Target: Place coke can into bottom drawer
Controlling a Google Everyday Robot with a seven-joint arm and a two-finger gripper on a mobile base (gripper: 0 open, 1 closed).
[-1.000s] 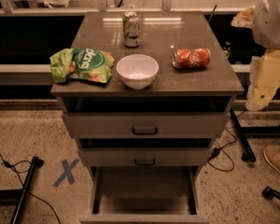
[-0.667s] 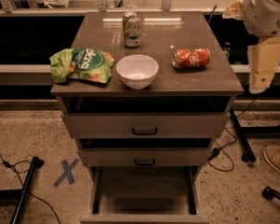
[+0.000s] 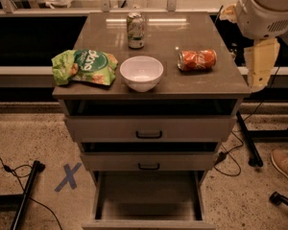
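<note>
Cabinet top bears coke can lying sideways; jaws hang beyond right edge, state unclear.

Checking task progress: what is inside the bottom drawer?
The bottom drawer is pulled open; its visible floor is bare. Its back part is hidden under the drawer above. The coke can lies on the cabinet top; the hand hangs right of it.

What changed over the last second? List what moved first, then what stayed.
The arm shifted left toward the cabinet top. The gripper now hangs just off its right edge, apart from the coke can. Nothing was grasped or released. Unchanged: the coke can lying on its side, the bottom drawer pulled open, the upright green can, the white bowl and the chip bag.
</note>
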